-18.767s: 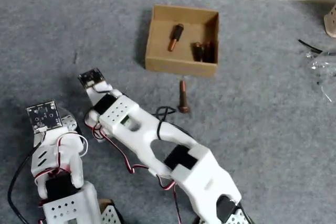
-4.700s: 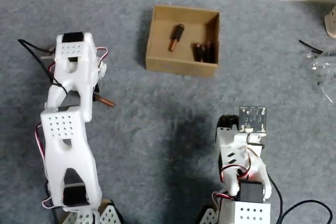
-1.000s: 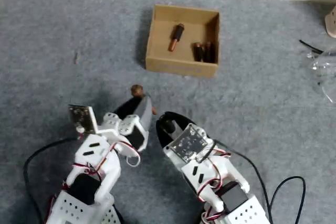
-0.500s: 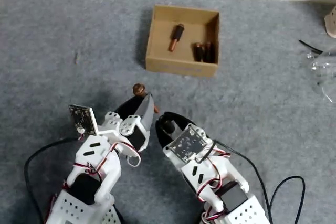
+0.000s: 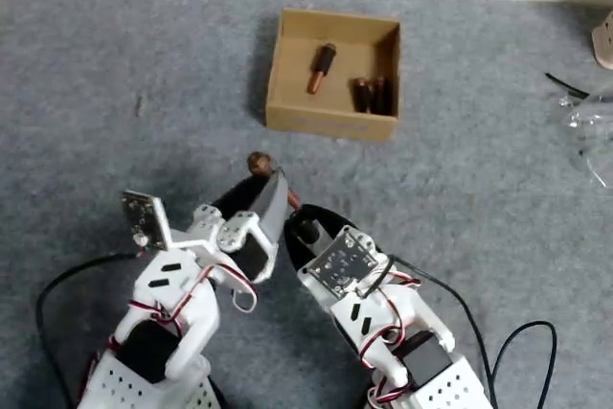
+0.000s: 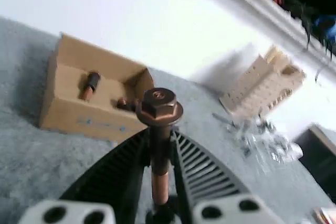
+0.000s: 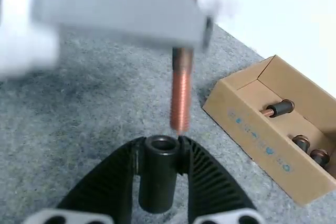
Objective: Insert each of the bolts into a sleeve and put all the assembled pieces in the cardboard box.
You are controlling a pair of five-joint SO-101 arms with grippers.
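Observation:
My left gripper [image 5: 266,191] is shut on a copper bolt [image 6: 158,129], head [image 5: 259,162] up and threaded end [image 7: 180,103] pointing down. My right gripper [image 7: 160,153] is shut on a black sleeve [image 7: 159,172], held upright with its open mouth [image 5: 306,230] facing up. The bolt's tip hangs just above the sleeve's mouth, slightly to one side of it, and does not enter it. The cardboard box [image 5: 283,107] stands beyond both grippers on the grey carpet; it holds one assembled piece [image 5: 321,67] and two more [image 5: 373,95] side by side.
Clear plastic bags and a black wire [image 5: 579,107] lie at the far right. A pale wooden object [image 6: 265,82] stands by the white wall past the box. Grey carpet [image 5: 115,64] covers the table around the box.
The left gripper has carried the bolt a little to the right, bringing its tip over the sleeve. The right gripper has stayed in place with the sleeve.

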